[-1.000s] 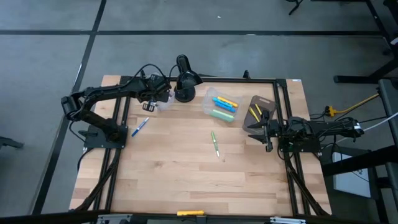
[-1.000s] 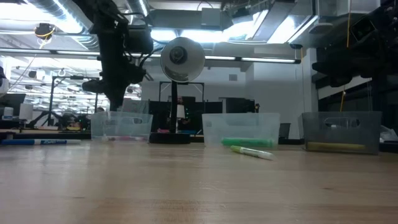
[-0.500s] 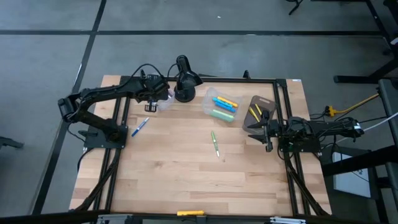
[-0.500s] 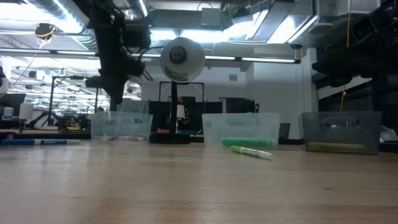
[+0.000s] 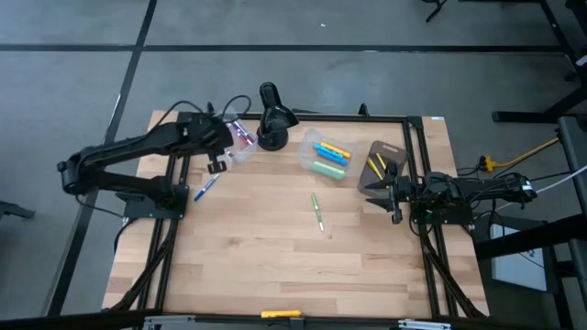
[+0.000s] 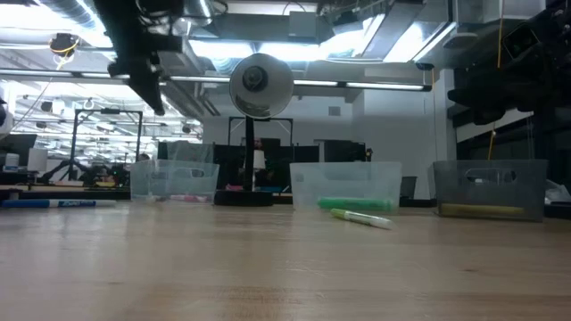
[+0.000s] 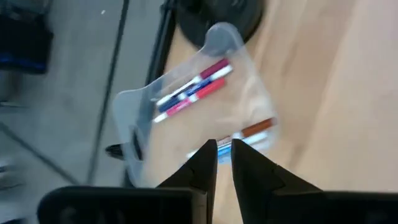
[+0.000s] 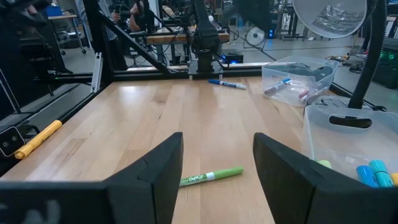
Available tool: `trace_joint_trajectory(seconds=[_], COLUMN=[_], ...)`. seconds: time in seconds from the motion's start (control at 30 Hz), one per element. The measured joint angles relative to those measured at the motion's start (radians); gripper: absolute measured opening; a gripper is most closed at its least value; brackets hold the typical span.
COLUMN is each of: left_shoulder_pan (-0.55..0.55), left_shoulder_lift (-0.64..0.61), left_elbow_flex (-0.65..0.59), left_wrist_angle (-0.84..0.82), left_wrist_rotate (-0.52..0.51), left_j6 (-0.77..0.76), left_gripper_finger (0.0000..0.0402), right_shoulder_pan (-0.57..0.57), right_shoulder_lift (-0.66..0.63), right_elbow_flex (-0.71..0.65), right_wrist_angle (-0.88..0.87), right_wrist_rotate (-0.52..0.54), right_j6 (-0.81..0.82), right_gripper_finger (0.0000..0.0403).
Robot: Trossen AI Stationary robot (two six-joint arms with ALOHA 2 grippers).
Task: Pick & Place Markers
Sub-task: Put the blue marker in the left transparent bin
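Note:
My left gripper [image 5: 217, 166] [image 6: 153, 98] hangs above the table just near-left of the left clear tub [image 5: 237, 142]. Its fingers stand a narrow gap apart [image 7: 224, 155] with nothing between them. Red, pink and blue markers [image 7: 193, 92] lie in that tub. A blue marker [image 5: 206, 186] [image 6: 58, 203] lies flat on the table near the left arm's base. A green marker [image 5: 317, 213] [image 8: 208, 177] lies flat mid-table. My right gripper [image 5: 392, 197] [image 8: 217, 162] rests open at the table's right side, pointing level across the table.
A middle tub [image 5: 327, 156] holds blue, yellow and green markers. A grey tub [image 5: 383, 163] beside the right gripper holds yellow ones. A black desk lamp [image 5: 272, 119] stands at the far edge. A yellow marker [image 5: 282, 313] lies at the near edge. Bare wood lies between.
My left gripper has risen from over the left tub and drawn back toward the table's left and near side, rolling as it went. The tub and the markers on the table have stayed put.

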Motion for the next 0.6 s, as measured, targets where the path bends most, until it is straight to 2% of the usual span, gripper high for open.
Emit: trace_joint_trajectory(seconds=[0.2,0.4,0.6], left_shoulder_pan=[-0.072,-0.137,-0.204], left_shoulder_lift=[-0.079,-0.089,-0.076], left_elbow_flex=[0.000,0.000,0.000], left_wrist_angle=[-0.070,-0.179,-0.313], left_wrist_rotate=[0.107,0.237,0.278], left_j6=[-0.237,-0.506,-0.715], left_gripper_finger=[0.0045,0.0057,0.0075], right_shoulder_pan=[0.000,0.000,0.000], right_shoulder_lift=[0.000,0.000,0.000], right_elbow_flex=[0.000,0.000,0.000], right_wrist_angle=[0.000,0.000,0.000], right_wrist_rotate=[0.000,0.000,0.000], right_j6=[0.000,0.000,0.000], right_gripper_finger=[0.0194,0.0194,0.0194])
